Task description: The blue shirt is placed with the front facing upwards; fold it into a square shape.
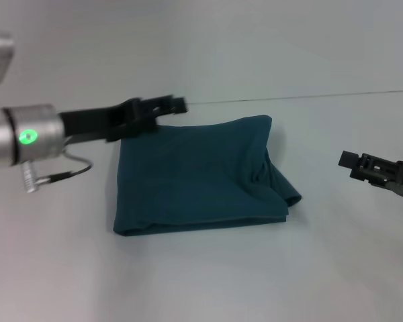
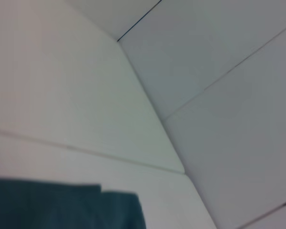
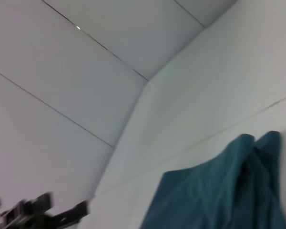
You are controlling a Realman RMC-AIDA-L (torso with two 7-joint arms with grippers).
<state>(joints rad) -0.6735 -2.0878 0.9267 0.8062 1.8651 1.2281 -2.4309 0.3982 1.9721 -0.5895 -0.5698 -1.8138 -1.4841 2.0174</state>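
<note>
The shirt [image 1: 198,176] lies on the white surface [image 1: 201,282] as a folded, roughly square bundle, plain teal side up, no lettering showing. The left claw [image 1: 174,104] hangs at the bundle's far left corner, right at the cloth's edge, though whether it touches is hard to say; its jaws are blurred, but they are apart. The right claw [image 1: 346,159] sits well clear, with the shirt off to its left across bare surface, and I cannot tell its jaw state. Judging by this, the main folds look done and the arms seem placed to stay off the cloth rather than drag it. The bundle runs a bit longer side to side than front to back, slightly skewed, its far edge rising toward the right claw's side. On that side, a rumpled flap bulges out at the near corner, spoiling the square; that corner likely needs tucking.
</note>
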